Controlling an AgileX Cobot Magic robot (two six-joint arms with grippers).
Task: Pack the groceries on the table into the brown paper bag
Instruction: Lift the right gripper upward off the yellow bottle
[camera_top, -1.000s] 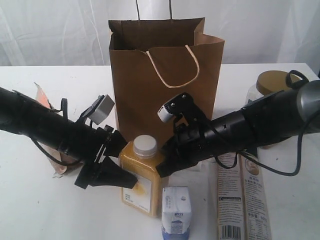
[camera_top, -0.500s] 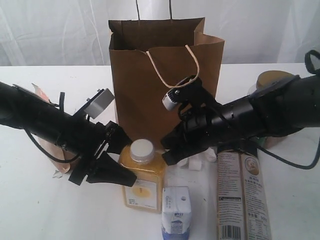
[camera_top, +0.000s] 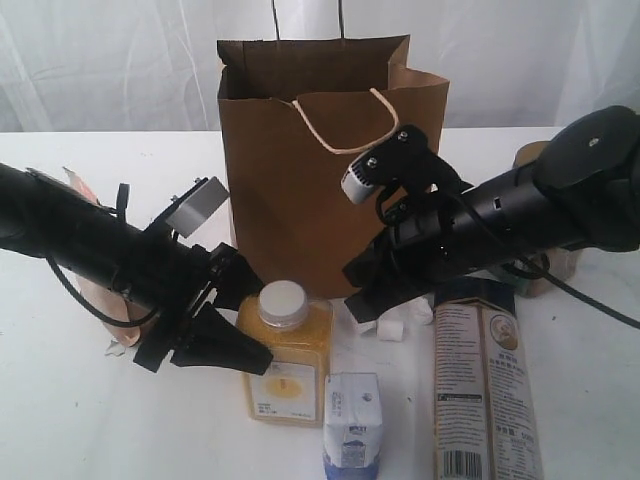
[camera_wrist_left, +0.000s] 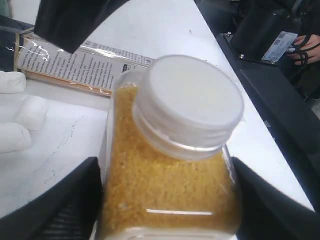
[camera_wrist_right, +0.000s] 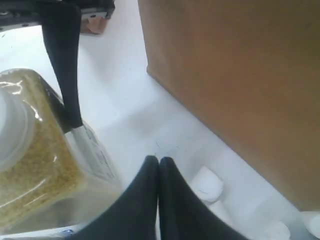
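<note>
The yellow white-capped bottle (camera_top: 287, 352) (camera_wrist_left: 170, 165) stands on the table (camera_top: 60, 420) in front of the brown paper bag (camera_top: 330, 150). My left gripper (camera_top: 262, 326) (camera_wrist_left: 167, 210) is shut on its body, one black finger pressed to each side. My right gripper (camera_top: 358, 292) (camera_wrist_right: 159, 162) is shut and empty, hovering over the table between the bottle and the bag's base. Small white marshmallows (camera_top: 390, 325) (camera_wrist_right: 207, 184) lie just under it. The white-blue carton (camera_top: 352, 420) stands at the front. The long packet (camera_top: 485, 390) lies to its right. No can is in view.
The gold-lidded jar (camera_top: 538, 160) stands at the right, mostly hidden behind my right arm. The brown-orange pouch (camera_top: 133, 314) shows behind my left arm. The bag (camera_wrist_right: 235, 75) rises close beside my right gripper.
The right gripper has drawn back up and to the right, off the bottle, uncovering the marshmallows. The bottle has stayed upright in the left gripper.
</note>
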